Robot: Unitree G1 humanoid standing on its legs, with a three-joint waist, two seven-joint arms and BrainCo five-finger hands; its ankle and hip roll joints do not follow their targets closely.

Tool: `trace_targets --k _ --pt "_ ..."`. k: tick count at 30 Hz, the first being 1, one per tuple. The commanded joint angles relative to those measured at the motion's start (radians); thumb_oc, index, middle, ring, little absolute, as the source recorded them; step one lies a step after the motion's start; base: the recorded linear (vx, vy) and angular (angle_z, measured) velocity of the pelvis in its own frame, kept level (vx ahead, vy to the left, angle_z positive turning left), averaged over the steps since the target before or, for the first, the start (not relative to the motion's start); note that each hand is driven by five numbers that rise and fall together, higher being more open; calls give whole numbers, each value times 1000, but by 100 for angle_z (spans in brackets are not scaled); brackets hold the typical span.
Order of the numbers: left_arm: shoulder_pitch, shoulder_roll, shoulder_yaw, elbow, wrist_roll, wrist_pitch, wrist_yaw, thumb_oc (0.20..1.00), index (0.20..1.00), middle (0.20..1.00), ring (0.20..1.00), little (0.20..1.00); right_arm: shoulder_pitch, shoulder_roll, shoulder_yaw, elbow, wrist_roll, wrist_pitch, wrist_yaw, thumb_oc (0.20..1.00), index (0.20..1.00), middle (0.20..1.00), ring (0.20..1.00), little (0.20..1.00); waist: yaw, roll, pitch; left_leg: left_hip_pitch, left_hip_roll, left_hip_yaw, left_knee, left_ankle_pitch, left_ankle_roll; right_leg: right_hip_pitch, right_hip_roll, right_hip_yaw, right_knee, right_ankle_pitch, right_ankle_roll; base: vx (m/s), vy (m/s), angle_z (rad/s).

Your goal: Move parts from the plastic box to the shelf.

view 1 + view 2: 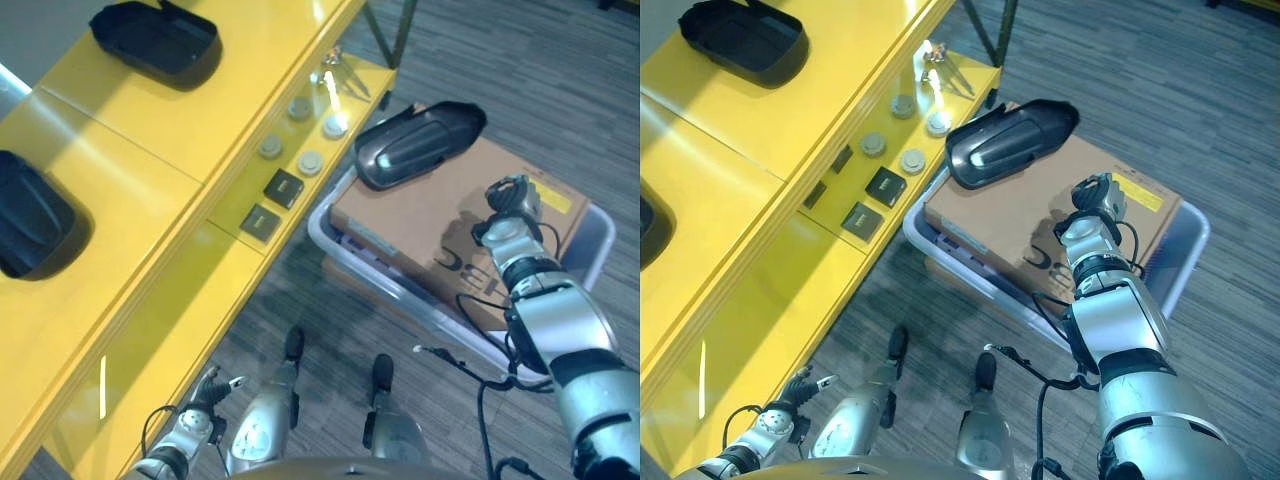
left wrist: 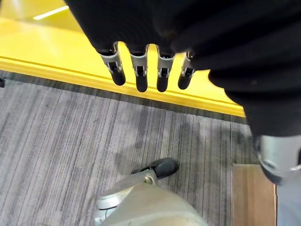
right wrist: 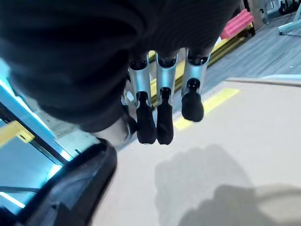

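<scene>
Down low beside the long yellow shelf [image 1: 150, 250], the left hand [image 2: 141, 70] hangs with straight fingers, holding nothing; the right hand [image 3: 162, 113] floats, fingers loose, over the brown cardboard sheet [image 1: 1040, 215] covering the grey plastic box [image 1: 1185, 255], near the black curved plastic part [image 1: 1010, 140] lying on it, probably ready to grab it.

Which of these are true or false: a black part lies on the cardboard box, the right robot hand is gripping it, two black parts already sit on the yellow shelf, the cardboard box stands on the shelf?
1. A black part lies on the cardboard box. True.
2. The right robot hand grips that part. False: it hovers over the cardboard, apart from the part, fingers curled and holding nothing.
3. Two black parts sit on the yellow shelf. True.
4. The cardboard box stands on the shelf. False: it rests in the plastic box on the floor beside the shelf.
</scene>
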Motion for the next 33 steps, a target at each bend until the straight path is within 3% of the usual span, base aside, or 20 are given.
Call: trace_targets --k 1,6,10,16,20,27,33 --pt "-14 10 -30 46 6 -9 2 1000 1000 1000 1000 1000 -10 -35 85 -61 -51 -80 -38 1000 1000 1000 1000 1000 40 -33 -21 18 11 -2 14 -121 -11 -36 -54 27 0 -24 42 -9 -10 -14" --pt "-23 23 -46 33 6 -18 -10 1000 1000 1000 1000 1000 -93 -53 185 -35 -102 -93 19 1000 1000 1000 1000 1000 59 -35 -16 6 10 -8 12 -113 -15 -46 -56 20 0 -20 44 -3 -10 -2" --pt "-44 33 -58 41 -18 -25 -18 1000 1000 1000 1000 1000 -181 -72 267 22 -72 -96 121 1000 1000 1000 1000 1000 86 -33 -7 -19 7 -35 6 -95 -26 -54 -56 -1 0 -15 43 15 -24 12" --pt "-45 27 -57 71 0 -15 -26 1000 1000 1000 1000 1000 -159 -73 263 61 -51 -92 159 1000 1000 1000 1000 1000 105 -36 -3 -25 4 -58 3 -90 -29 -43 -54 -23 0 -24 44 42 -18 24" --pt "-44 31 -52 70 17 -11 -46 1000 1000 1000 1000 1000 -116 -72 282 61 -21 -97 271 1000 1000 1000 1000 1000 111 -43 -2 -26 5 -69 5 -90 -30 -35 -53 -34 0 -30 43 27 -25 7" --pt "-43 36 -43 60 18 -8 -75 1000 1000 1000 1000 1000 -41 -102 345 1 -75 -108 358 1000 1000 1000 1000 1000 97 -56 1 -19 6 -70 6 -94 -28 -27 -53 -37 0 -31 43 9 -10 7" --pt "-39 30 4 79 8 1 -82 1000 1000 1000 1000 1000 73 -134 392 -138 -131 -126 408 1000 1000 1000 1000 1000 51 -87 11 -2 19 -41 7 -104 -27 -31 -44 -10 2 -31 39 -2 -9 -12"
